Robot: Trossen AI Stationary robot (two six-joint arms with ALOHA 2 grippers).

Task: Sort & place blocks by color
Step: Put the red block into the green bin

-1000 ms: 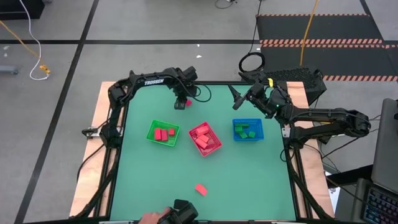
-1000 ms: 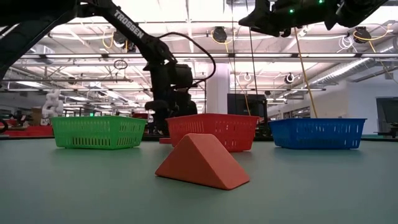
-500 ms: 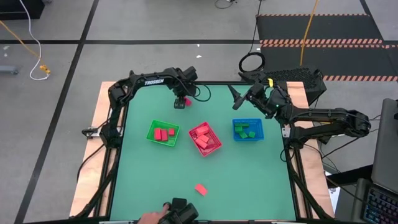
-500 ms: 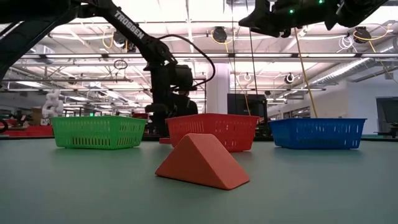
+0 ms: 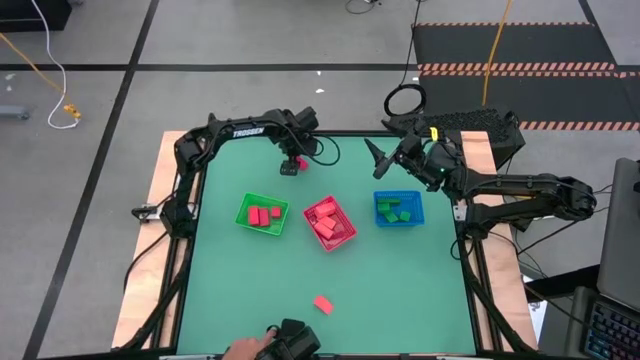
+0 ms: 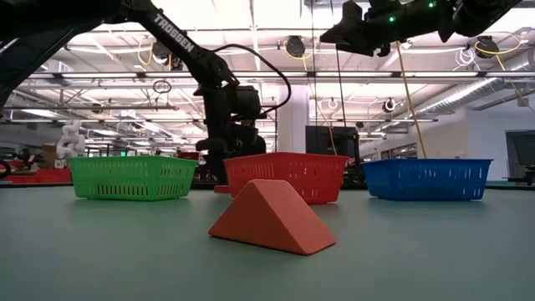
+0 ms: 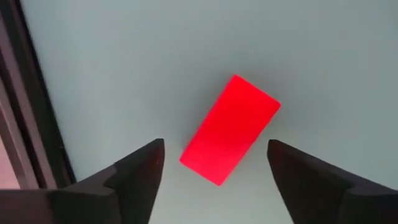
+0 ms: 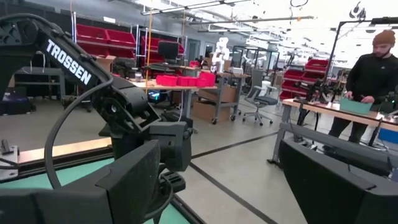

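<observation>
This is a robotics lab set in a big industrial hall. The green-topped table (image 5: 330,270) stands on a grey concrete floor marked with black tape lines, and a hazard-striped black mat (image 5: 515,45) lies beyond its far side. Looking across the table, I see a high ceiling with strip lights, exposed ducts and hanging cables (image 6: 334,50). Past the table's far edge stand workbenches (image 8: 323,112), rolling office chairs (image 8: 261,99), shelving stacked with red storage bins (image 8: 118,40) and a white humanoid robot (image 8: 219,53). A person in a dark top (image 8: 368,74) works at one bench. Another dark arm bears the name TROSSEN (image 8: 65,55).
</observation>
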